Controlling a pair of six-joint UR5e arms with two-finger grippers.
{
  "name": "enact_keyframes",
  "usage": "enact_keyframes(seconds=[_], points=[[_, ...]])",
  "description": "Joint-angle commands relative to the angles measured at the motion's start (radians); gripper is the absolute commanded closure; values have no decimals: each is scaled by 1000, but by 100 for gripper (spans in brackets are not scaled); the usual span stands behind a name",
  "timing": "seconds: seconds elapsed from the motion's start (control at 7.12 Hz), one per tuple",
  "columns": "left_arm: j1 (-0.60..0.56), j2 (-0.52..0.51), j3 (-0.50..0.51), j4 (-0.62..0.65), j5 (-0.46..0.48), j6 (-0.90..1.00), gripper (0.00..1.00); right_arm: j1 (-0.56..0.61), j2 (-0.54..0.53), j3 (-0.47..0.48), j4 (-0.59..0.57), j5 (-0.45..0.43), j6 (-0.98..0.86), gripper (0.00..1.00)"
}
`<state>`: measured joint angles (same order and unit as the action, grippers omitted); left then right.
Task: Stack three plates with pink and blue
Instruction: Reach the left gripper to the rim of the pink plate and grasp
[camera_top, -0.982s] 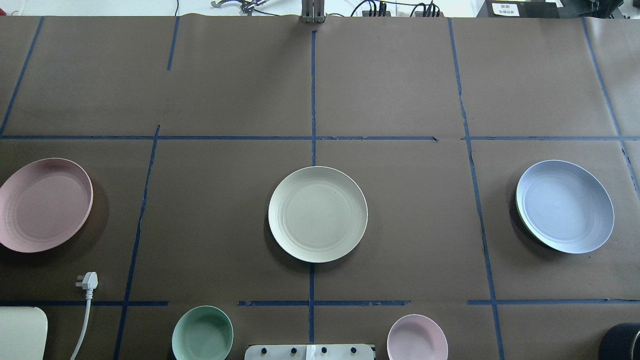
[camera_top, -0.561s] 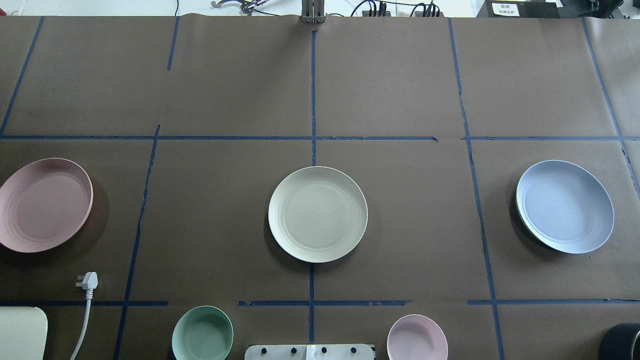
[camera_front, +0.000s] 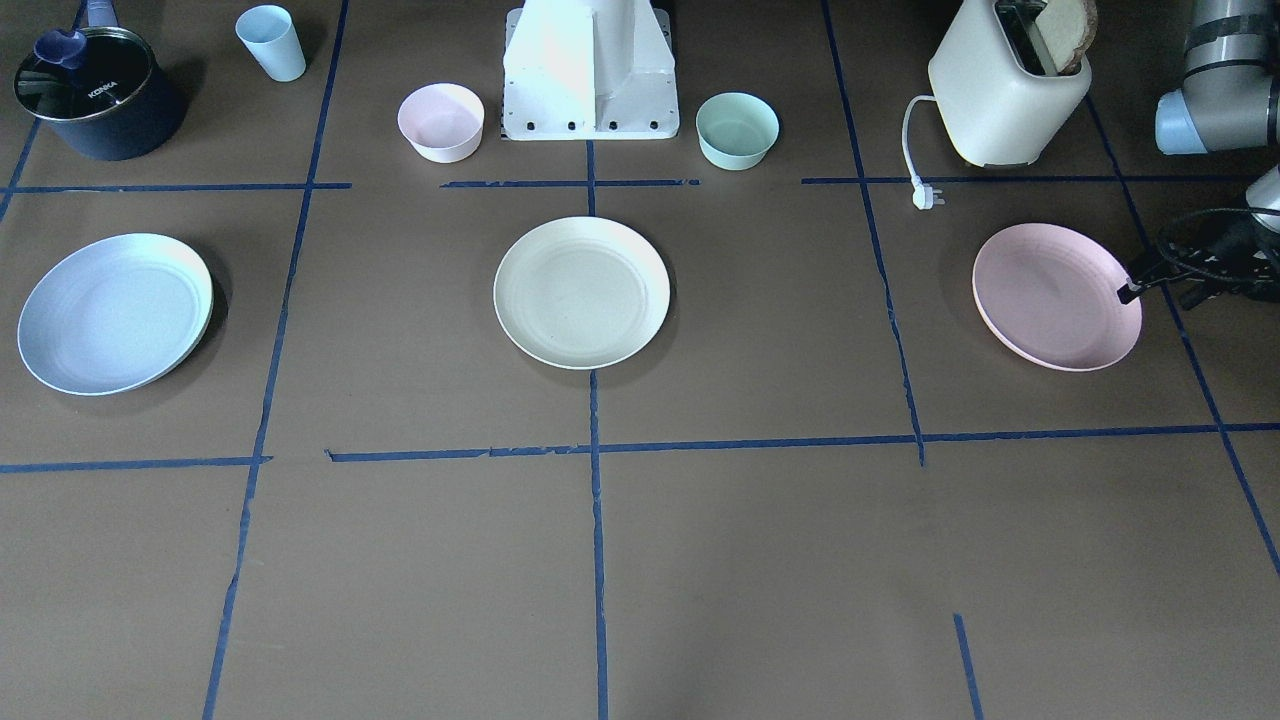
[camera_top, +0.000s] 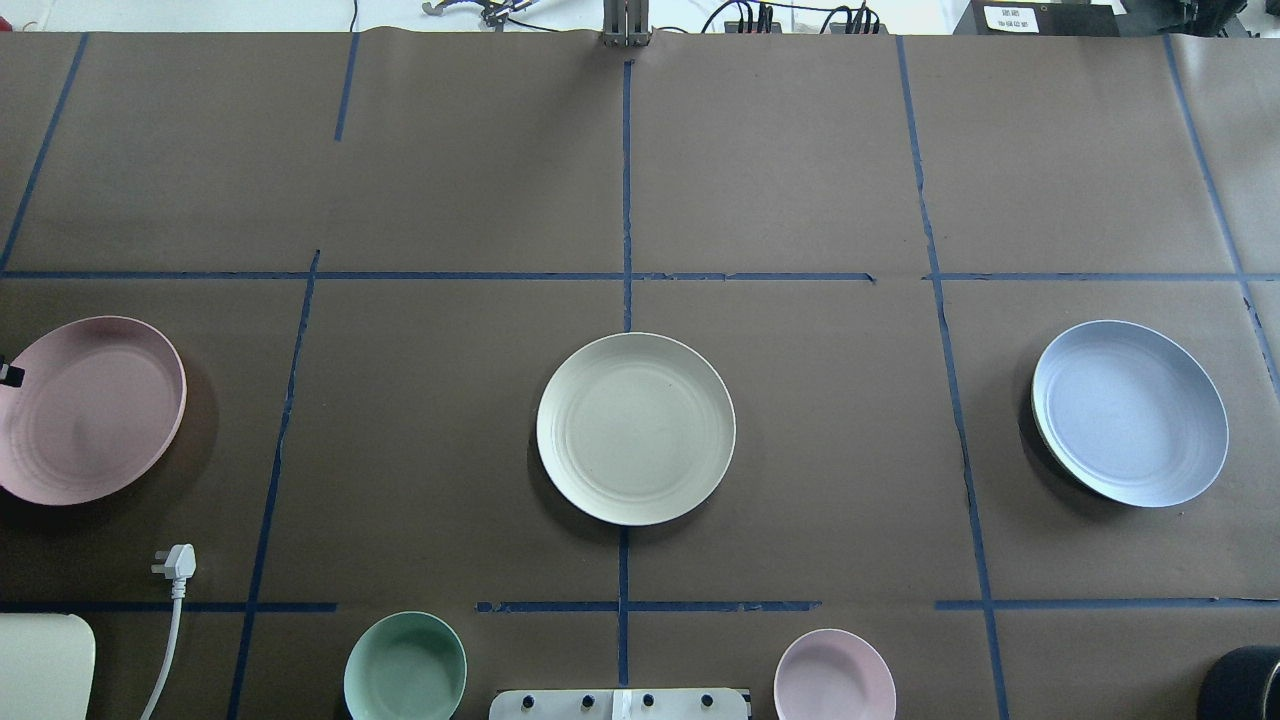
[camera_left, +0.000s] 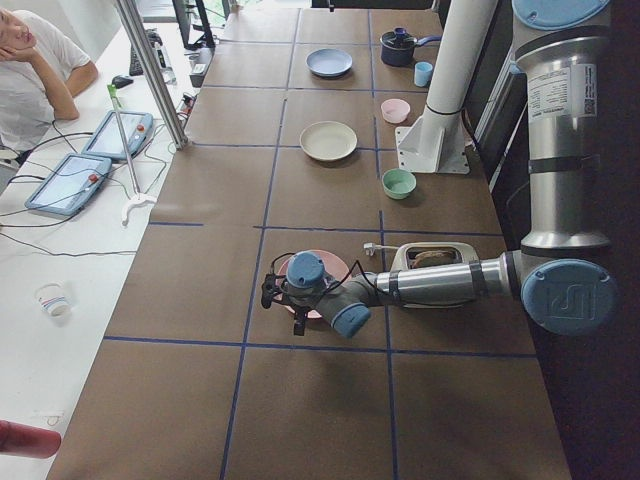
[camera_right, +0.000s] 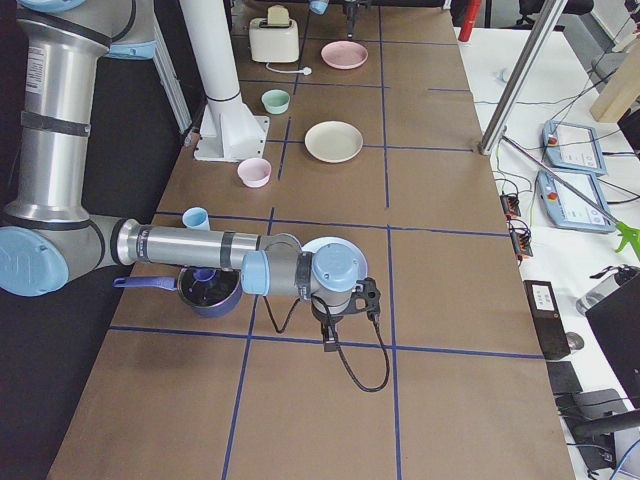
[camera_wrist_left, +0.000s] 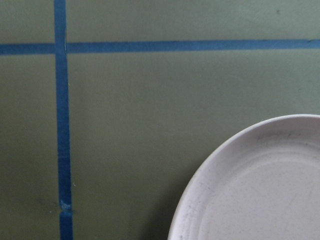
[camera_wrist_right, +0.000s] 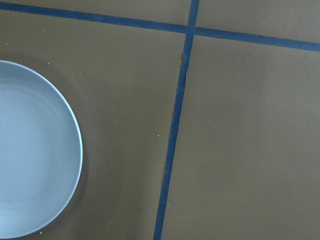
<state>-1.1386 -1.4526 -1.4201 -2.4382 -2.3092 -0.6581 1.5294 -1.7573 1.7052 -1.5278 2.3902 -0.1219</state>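
**Item: 3 plates, unstacked. Front-facing view unless noted.**

- Cream plate (camera_front: 581, 292): frame centre, flat on brown table cover (camera_front: 760, 560), sitting on the centre tape line (camera_front: 597, 520). Prob. meant as stack base, since it lies midway betw. both arms.
- Pink plate (camera_front: 1055, 297): right of frame, flat, well apart from cream. Lies on L arm's side, so likely L arm's pick.
- Light blue plate (camera_front: 115, 313): left of frame, flat, well apart from cream. Lies on R arm's side.
- Left gripper (camera_front: 1135, 287): enters from right edge, low and pointing down, tip at pink plate's outer rim. Approach looks chosen because a shallow plate gives only its rim to pinch. Jaws open; nothing seen lifted. Overhead shows only a sliver at the left edge.
- Right gripper (camera_right: 326, 322): exterior right view only, lower centre, just beside blue plate's rim. Can't tell jaw gap or hold.
- Not for stacking, along top of frame: pink bowl (camera_front: 441, 121), mint bowl (camera_front: 737, 130), toaster (camera_front: 1005, 90) w/ bread, saucepan (camera_front: 90, 95), blue cup (camera_front: 271, 42).

Status: no plate stacked yet.
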Motion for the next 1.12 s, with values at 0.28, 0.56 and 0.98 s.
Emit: enact_keyframes(seconds=[0.28,0.56,0.98], points=[[45,-2,21,-15,1,-18,98,0,-11,-12,2,3,-10,0],[43,5,16,-30,-1,-20,100,0,-11,-12,2,3,-8,0],[43,-9,-67,-28,-157,-151,100,0,-11,-10,2,4,-8,0]])
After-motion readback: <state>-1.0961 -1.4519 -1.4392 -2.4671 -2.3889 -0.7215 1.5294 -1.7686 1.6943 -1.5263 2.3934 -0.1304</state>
